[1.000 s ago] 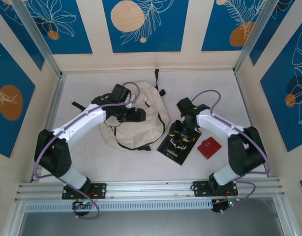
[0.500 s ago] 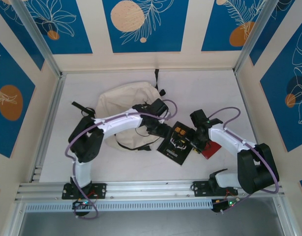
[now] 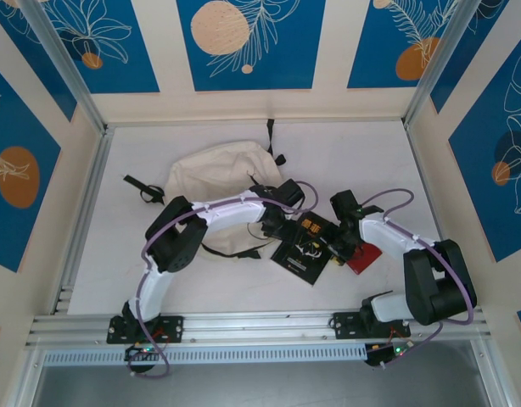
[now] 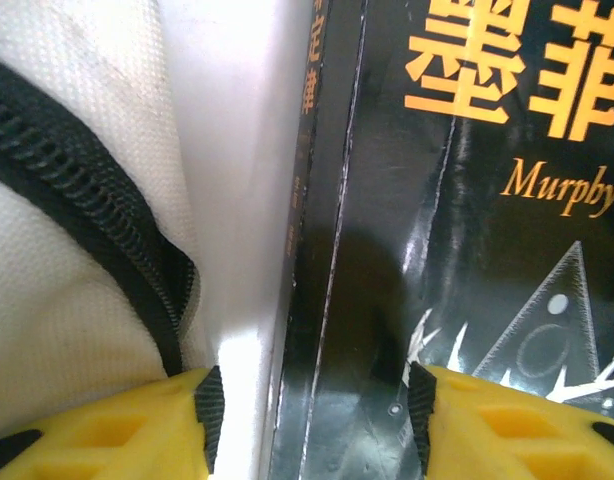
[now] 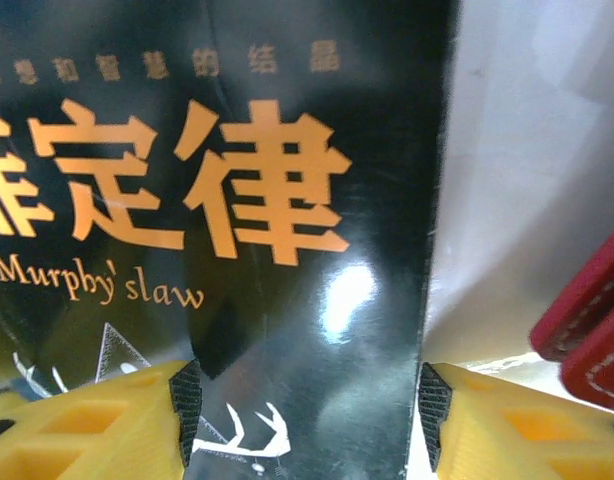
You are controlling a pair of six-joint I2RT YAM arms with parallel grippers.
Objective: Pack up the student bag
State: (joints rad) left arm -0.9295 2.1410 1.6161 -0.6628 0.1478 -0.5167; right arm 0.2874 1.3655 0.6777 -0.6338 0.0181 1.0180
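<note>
Two grippers bracket the black book (image 3: 305,250) lying flat on the counter (image 3: 354,161). The left gripper (image 4: 312,400) straddles its spine edge, and the right gripper (image 5: 307,410) straddles the opposite edge, beside the red wallet (image 5: 587,320). Both sets of jaws stand apart, pinching nothing. The student bag (image 3: 214,174) lies to the book's left, its zippered edge running alongside the spine across a bare strip of counter. The left arm is the nearer one, so the book probably has to travel leftward.

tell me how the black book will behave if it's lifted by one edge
Probably bends some: the book looks thin, a soft cover with creases near the spine. Its glossy cover, showing glare, may slip in a grip. Lying flat, it shouldn't roll or tip.
</note>
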